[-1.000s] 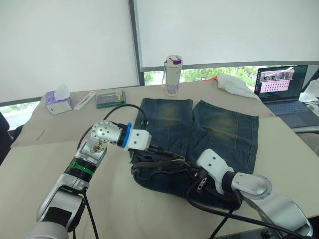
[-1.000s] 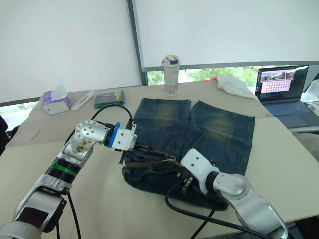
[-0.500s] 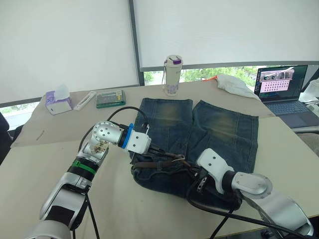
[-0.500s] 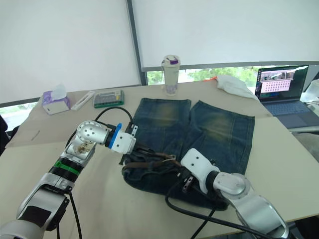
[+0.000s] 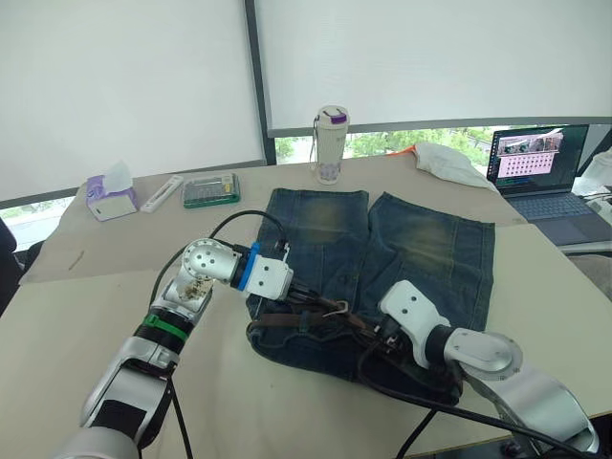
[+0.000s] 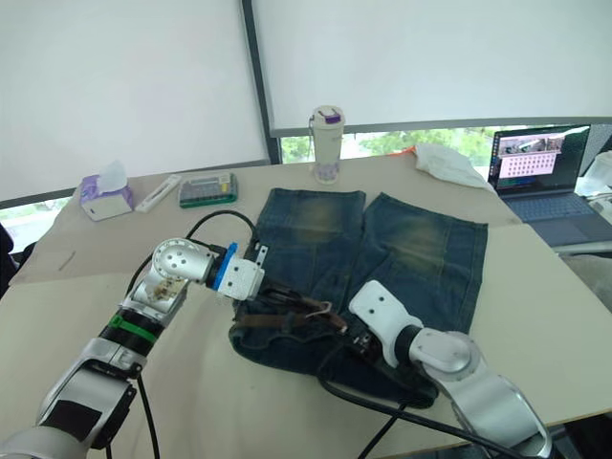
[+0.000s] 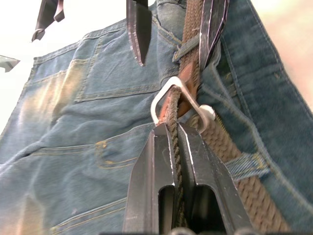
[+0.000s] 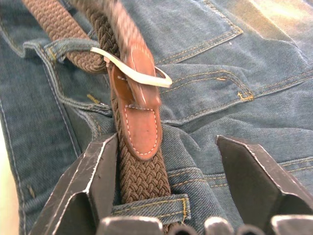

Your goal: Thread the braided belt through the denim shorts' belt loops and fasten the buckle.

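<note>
The denim shorts (image 5: 421, 239) lie flat on the table, waistband toward me. The braided belt (image 5: 287, 320) runs along the waistband under a belt loop (image 8: 151, 205). My left gripper (image 7: 171, 128) is shut on the braid just behind the silver buckle (image 7: 178, 100). The belt's reddish leather tip (image 8: 139, 127) passes through the buckle frame (image 8: 132, 71) and rests on the braid. My right gripper (image 8: 166, 142) stands open over the waistband; the leather tip lies close to one of its fingers (image 8: 93, 171), with nothing gripped.
A lidded bottle (image 5: 331, 143) stands behind the shorts. A tissue box (image 5: 111, 196), a white bar (image 5: 163, 193) and a green case (image 5: 211, 190) sit far left. A laptop (image 5: 540, 172) and a white cloth (image 5: 449, 163) are far right. Black cables trail by the near edge.
My right gripper has opened and let go of the belt. My left gripper has shifted a little to the right along the waistband, still holding the braid.
</note>
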